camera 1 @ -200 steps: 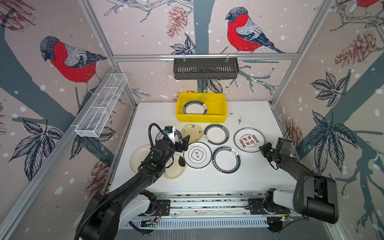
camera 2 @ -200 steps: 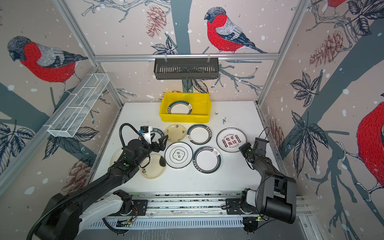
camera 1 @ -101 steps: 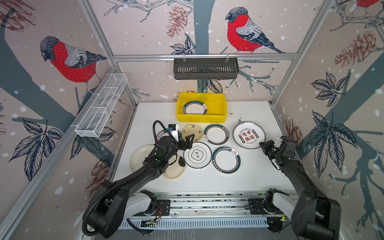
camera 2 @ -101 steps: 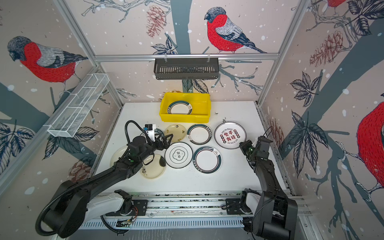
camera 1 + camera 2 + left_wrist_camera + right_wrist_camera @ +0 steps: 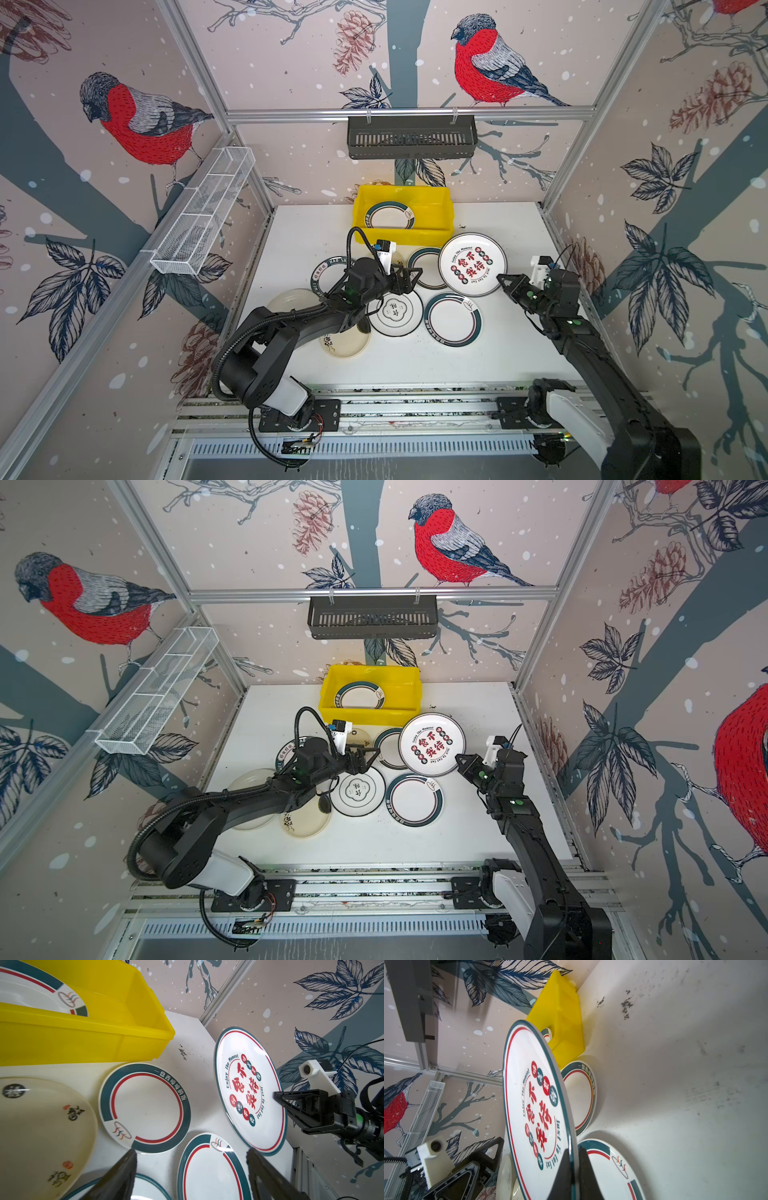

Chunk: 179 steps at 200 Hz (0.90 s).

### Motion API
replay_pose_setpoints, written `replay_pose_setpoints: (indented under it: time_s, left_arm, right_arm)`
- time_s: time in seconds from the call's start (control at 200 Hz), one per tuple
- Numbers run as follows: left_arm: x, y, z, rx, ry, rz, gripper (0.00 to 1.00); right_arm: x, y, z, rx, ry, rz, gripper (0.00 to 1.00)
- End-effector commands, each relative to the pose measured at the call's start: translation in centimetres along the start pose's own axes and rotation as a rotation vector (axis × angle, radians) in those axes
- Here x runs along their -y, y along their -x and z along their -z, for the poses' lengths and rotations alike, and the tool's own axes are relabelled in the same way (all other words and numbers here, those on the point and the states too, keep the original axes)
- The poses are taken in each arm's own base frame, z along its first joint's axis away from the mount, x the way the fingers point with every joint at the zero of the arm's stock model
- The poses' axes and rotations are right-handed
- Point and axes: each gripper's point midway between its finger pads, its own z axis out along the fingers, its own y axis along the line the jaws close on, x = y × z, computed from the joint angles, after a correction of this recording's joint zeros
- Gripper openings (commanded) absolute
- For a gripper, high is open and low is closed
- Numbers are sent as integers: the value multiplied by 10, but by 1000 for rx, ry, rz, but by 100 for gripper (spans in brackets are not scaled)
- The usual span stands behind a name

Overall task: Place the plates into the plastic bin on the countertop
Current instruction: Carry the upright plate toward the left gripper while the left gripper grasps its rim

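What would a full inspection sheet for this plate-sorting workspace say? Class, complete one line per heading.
Surface: white countertop, scattered dark specks.
Job's things: yellow bin holds one teal-rimmed plate; lettered plate held off the countertop; other plates lie flat.
Clutter: nothing seen.
Grippers: right gripper shut on the lettered plate's rim; left gripper open, empty, above the flat plates.
Cables: black hose loops above the left wrist; thin wire at the right wrist.
Surroundings: dark wall basket, white wire tray, bird wallpaper.

One teal-rimmed plate (image 5: pixel 390 217) lies in the yellow bin (image 5: pixel 434 208), while a red-lettered plate (image 5: pixel 472 264) tilts above other plates (image 5: pixel 454 319) on the white countertop (image 5: pixel 519 345).
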Motion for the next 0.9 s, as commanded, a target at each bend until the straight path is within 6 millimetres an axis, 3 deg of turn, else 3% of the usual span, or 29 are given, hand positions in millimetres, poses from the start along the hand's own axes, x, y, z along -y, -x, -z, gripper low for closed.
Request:
replay_pose_setpoints:
  time_s: [0.0, 0.475, 0.57, 0.776, 0.891]
  left_arm:
    - [22, 12, -10, 25, -106, 12, 76]
    - [38, 13, -32, 3, -215, 68, 55]
    - [41, 12, -34, -7, -230, 67, 46]
    - [41, 13, -36, -9, -235, 71, 18]
    - [43, 12, -39, -20, -248, 76, 11]
  right_arm:
    - [-28, 13, 1, 56, 101, 68, 0]
    - [-53, -4, -4, 23, 212, 154, 0]
    - [-56, -8, -4, 19, 235, 169, 0]
    - [-57, -12, -7, 10, 239, 186, 0]
    - [-57, -13, -9, 10, 229, 193, 0]
